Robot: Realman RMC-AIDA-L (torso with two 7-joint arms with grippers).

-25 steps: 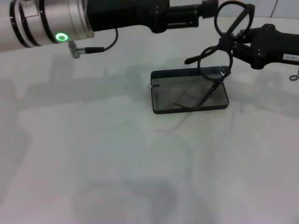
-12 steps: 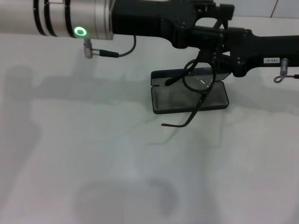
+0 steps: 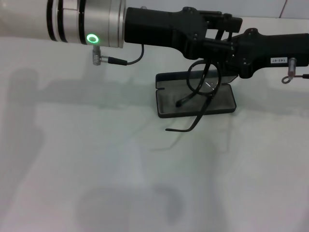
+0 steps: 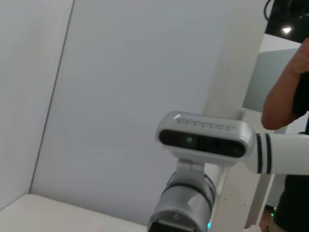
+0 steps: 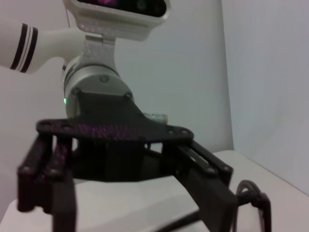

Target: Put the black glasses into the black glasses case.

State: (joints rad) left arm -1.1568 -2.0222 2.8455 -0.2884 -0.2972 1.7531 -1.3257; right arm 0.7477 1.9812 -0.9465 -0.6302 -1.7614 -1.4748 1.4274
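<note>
Our arms meet above the open black glasses case (image 3: 195, 99); right gripper (image 3: 227, 50) pinches the black glasses (image 3: 202, 89), left gripper (image 3: 223, 28) spread.

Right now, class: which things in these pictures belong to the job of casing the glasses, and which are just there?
Belongs to the job:
- black glasses, dangling over the case
- black glasses case, open on the table
- left gripper and right gripper, meeting above the case

Just there:
- white table

Both arms reach inward, left gripper (image 3: 227, 30) meeting right gripper (image 3: 219, 50).
</note>
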